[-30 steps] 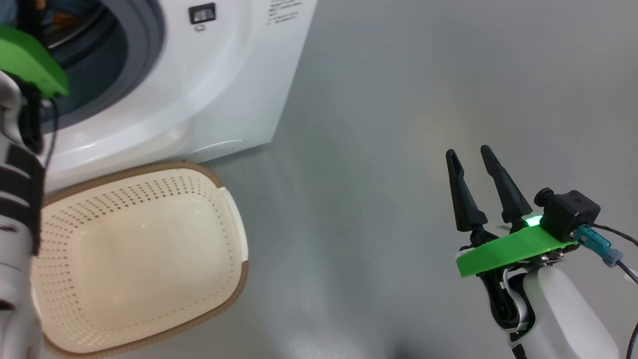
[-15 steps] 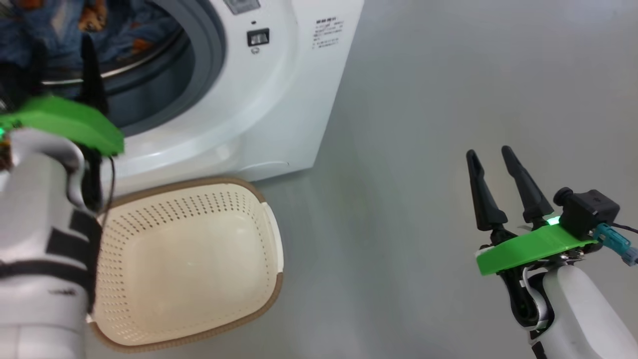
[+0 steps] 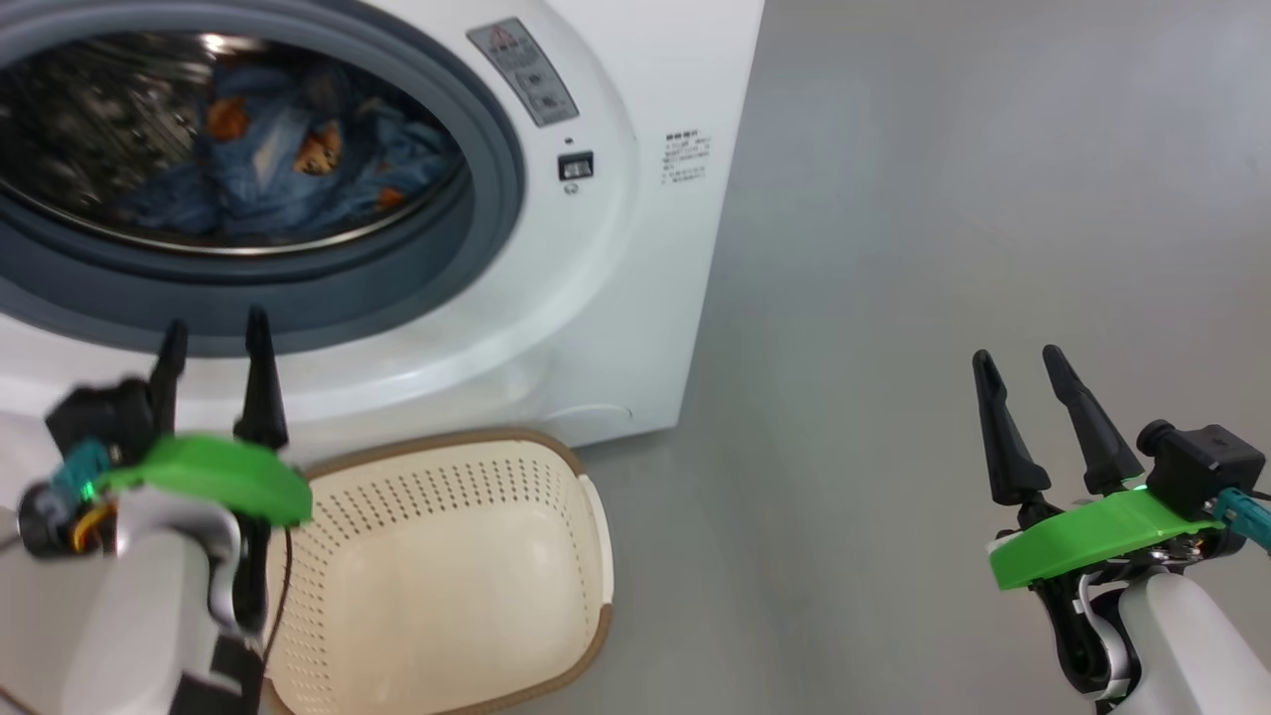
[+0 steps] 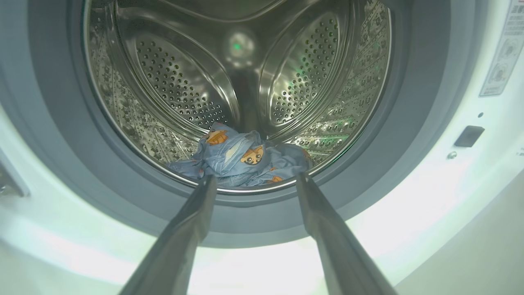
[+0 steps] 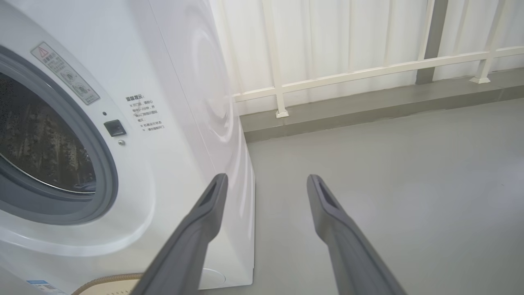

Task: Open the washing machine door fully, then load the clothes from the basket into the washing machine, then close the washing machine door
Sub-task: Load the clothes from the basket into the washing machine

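The white washing machine [image 3: 596,278] stands open at the upper left; its door is out of view. The light blue clothes [image 3: 288,164] with orange faces lie low in the steel drum [image 4: 184,82], just behind the grey gasket [image 4: 368,172]. My left gripper [image 3: 213,338] is open and holds nothing, hanging outside the opening below its lower rim and pointing at the clothes [image 4: 241,157]. The cream basket [image 3: 586,556] sits on the floor against the machine's front, showing bare plastic inside. My right gripper [image 3: 1016,356] is open and holds nothing, over the floor well to the right.
Grey floor [image 3: 894,199] stretches to the right of the machine. In the right wrist view a white railing [image 5: 368,73] and pale curtains stand behind a low step beyond the machine's side. The basket's brown rim [image 5: 106,280] shows under the machine's corner.
The head camera has tilted up, bringing the drum into view. My left gripper has moved forward toward the drum opening and now hangs below it. The right gripper has risen a little.
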Available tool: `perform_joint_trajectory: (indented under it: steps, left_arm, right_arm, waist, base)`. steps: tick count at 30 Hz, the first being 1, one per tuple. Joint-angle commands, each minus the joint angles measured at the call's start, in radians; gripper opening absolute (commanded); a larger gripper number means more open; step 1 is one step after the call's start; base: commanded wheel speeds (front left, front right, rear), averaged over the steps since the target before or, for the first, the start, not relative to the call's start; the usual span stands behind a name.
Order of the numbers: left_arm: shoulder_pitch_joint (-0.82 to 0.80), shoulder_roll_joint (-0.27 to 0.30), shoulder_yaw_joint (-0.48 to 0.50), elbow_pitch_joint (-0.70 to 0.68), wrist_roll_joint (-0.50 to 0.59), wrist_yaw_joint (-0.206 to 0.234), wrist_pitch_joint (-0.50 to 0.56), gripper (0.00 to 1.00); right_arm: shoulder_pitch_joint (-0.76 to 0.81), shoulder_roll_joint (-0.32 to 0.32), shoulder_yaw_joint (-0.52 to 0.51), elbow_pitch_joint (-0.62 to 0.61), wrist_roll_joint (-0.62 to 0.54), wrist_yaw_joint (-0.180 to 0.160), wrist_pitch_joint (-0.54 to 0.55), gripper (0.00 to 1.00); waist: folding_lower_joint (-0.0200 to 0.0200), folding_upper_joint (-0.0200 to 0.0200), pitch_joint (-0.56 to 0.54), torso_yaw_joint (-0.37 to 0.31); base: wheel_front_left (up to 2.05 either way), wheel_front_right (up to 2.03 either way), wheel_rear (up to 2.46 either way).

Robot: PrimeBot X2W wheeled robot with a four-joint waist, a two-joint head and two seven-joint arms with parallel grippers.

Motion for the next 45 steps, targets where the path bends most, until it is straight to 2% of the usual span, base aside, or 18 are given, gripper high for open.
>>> perform_joint_trajectory:
  steps: [1,13,21,32,45]
  left_arm:
    - [0.023,0.029,0.035,-0.037,0.012,-0.005,-0.006,1.0]
    - [0.264,-0.011,0.095,-0.165,0.047,-0.029,-0.006,1.0]
    - [0.346,-0.045,0.129,-0.226,0.064,-0.033,-0.006,1.0]
    - [0.379,-0.075,0.148,-0.256,0.08,-0.035,-0.006,1.0]
    - [0.392,-0.086,0.153,-0.284,0.068,-0.036,-0.006,1.0]
  right_arm:
    - [0.004,-0.019,0.009,-0.019,0.013,0.007,-0.008,1.0]
    - [0.058,-0.046,0.03,0.0,0.02,0.007,-0.008,1.0]
    - [0.075,-0.059,0.039,0.001,0.019,0.007,-0.008,1.0]
    - [0.084,-0.065,0.041,0.004,0.016,0.007,-0.008,1.0]
    - [0.083,-0.064,0.048,0.007,0.016,0.007,-0.008,1.0]
  waist:
    - [0.0,0.0,-0.049,0.027]
    - [0.0,0.0,-0.164,0.08]
    - [0.0,0.0,-0.187,0.12]
    - [0.0,0.0,-0.193,0.15]
    - [0.0,0.0,-0.204,0.147]
  base:
    - [0.0,0.0,0.0]
    - [0.0,0.0,0.0]
    - [0.0,0.0,0.0]
    - [0.0,0.0,0.0]
    - [0.0,0.0,0.0]
